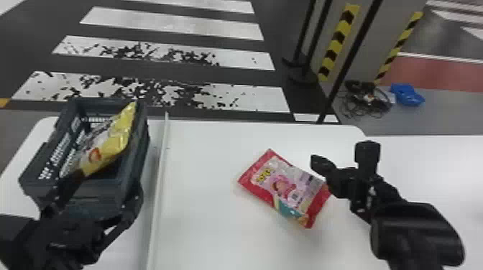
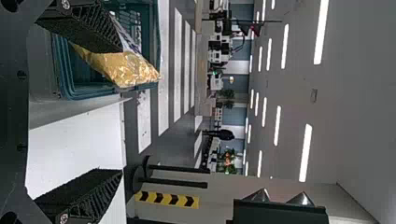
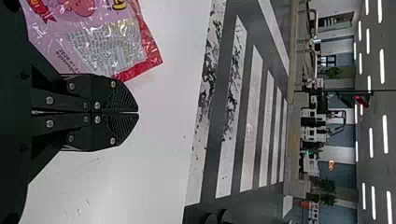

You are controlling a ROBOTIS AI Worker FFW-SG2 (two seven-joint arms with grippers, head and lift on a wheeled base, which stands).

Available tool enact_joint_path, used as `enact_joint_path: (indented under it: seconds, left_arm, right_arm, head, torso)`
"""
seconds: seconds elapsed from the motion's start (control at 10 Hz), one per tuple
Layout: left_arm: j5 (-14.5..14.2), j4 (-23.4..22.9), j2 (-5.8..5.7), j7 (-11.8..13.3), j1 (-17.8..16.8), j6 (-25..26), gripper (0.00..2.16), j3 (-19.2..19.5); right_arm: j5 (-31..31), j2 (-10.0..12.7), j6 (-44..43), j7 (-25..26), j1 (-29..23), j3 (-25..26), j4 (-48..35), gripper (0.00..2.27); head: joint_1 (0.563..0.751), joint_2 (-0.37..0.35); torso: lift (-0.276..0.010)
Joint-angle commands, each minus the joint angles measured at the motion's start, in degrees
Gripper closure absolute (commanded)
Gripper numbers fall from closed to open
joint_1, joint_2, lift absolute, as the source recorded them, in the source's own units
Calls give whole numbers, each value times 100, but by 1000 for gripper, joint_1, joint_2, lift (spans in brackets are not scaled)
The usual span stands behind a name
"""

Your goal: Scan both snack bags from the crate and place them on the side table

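Observation:
My left gripper (image 1: 95, 204) stands open at the near end of the dark crate (image 1: 138, 158), one finger beside the lower end of the yellow snack bag (image 1: 118, 138). That bag leans inside the crate, its top at the far right rim. In the left wrist view, the left gripper (image 2: 122, 112) has its fingers wide apart, one over the yellow bag (image 2: 123, 67). Above the white table (image 1: 208, 229) the red-and-pink snack bag (image 1: 284, 186) is held. Shut, my right gripper (image 1: 318, 161) holds that bag by its right end; the right wrist view shows the gripper (image 3: 138, 113) next to the bag (image 3: 107, 42).
A pale raised strip (image 1: 160, 172) runs front to back between the crate and the red bag. Another white surface (image 1: 442, 172) extends at the right. Beyond the table are dark posts, a pillar with yellow-black tape, cables and a blue item (image 1: 406, 95) on the floor.

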State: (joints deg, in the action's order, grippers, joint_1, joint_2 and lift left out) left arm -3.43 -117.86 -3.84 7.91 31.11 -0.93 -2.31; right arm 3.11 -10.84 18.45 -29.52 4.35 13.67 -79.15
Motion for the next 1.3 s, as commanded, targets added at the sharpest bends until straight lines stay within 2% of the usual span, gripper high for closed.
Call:
enact_joint_path:
  seconds: [0.0,0.2,0.5,1.0,1.2]
  left_arm:
    - [-9,0,-11,0,0,1,76,12]
    - [-9,0,-11,0,0,1,76,12]
    - [-9,0,-20,0,-9,1,76,-6]
    - [-9,0,-29,0,-35,1,76,-41]
    - [-9,9,-29,0,-44,1,76,-50]
  right_arm:
    - [199,-129,-39,8,206,-102,356,2260]
    - [392,-252,243,8,250,-155,453,2260]
    - [445,-323,594,-9,48,-172,356,2256]
    - [445,-323,1438,-18,-532,-75,-654,2260]
    - [471,-323,1455,-18,-594,-40,-733,2260]
  head:
    - [695,-187]
    - [695,-197]
    - [695,-219]
    - [695,-237]
    - [695,-246]
  torso:
    - [-95]
    - [-95]
    - [-95]
    - [-95]
    - [-95]
